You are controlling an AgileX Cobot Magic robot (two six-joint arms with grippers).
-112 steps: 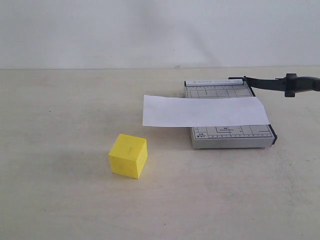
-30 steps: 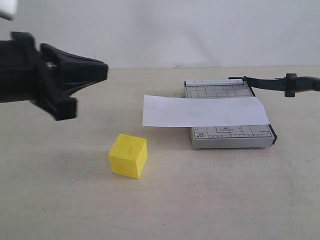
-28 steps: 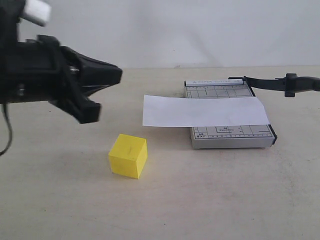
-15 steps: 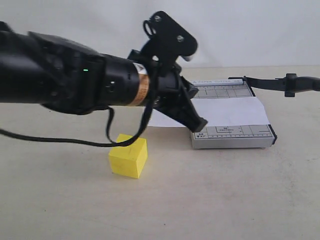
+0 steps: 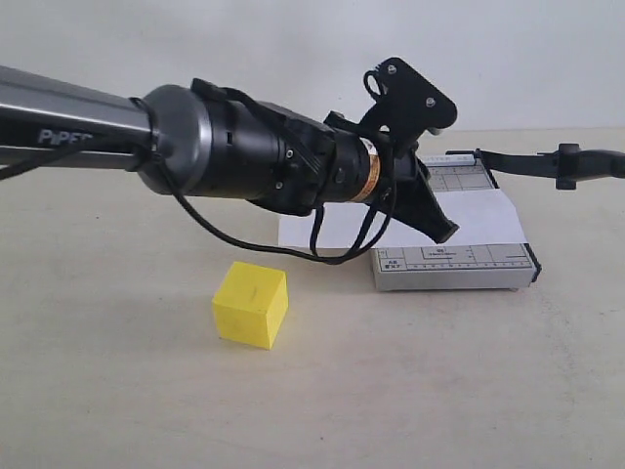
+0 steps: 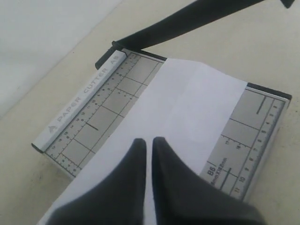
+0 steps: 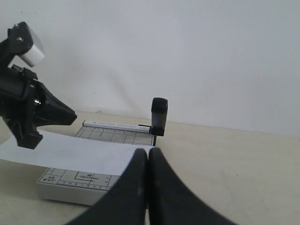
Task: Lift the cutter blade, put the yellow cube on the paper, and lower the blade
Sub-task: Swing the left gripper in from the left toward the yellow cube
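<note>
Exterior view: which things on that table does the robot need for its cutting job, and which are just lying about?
Part of the job:
- cutter blade
- yellow cube
- paper
- grey cutter base under the paper
- left gripper, shut, over the paper

Just background:
- table
- white wall

Yellow cube [image 5: 250, 304], white paper [image 5: 483, 217]

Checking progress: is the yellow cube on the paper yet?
Off: the yellow cube sits on the table, apart from the paper.
</note>
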